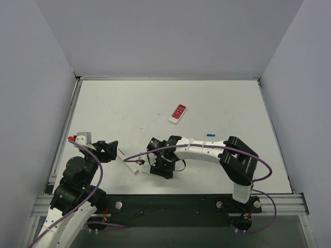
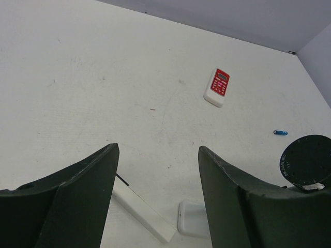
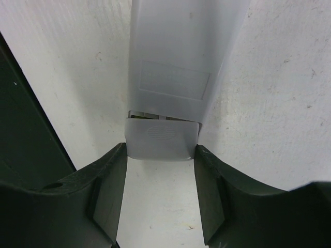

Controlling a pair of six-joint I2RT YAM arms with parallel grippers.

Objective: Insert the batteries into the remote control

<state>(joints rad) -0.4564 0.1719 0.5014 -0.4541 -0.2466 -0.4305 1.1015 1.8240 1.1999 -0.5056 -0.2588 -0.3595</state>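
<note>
Right wrist view, Mia asks: "What do the right jaws hold?"
Ben: "They pinch the gray lid at the end of the white remote on the counter."
Mia: "And the left jaws?"
Ben: "Wide open, holding nothing. One blue battery lies apart, right of the red remote."

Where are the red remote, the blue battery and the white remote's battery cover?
red remote [image 2: 219,85]: left wrist view, on its red face.
blue battery [image 2: 280,133]: left wrist view, on its middle.
battery cover [image 3: 163,138]: right wrist view, on its ridged centre.
</note>
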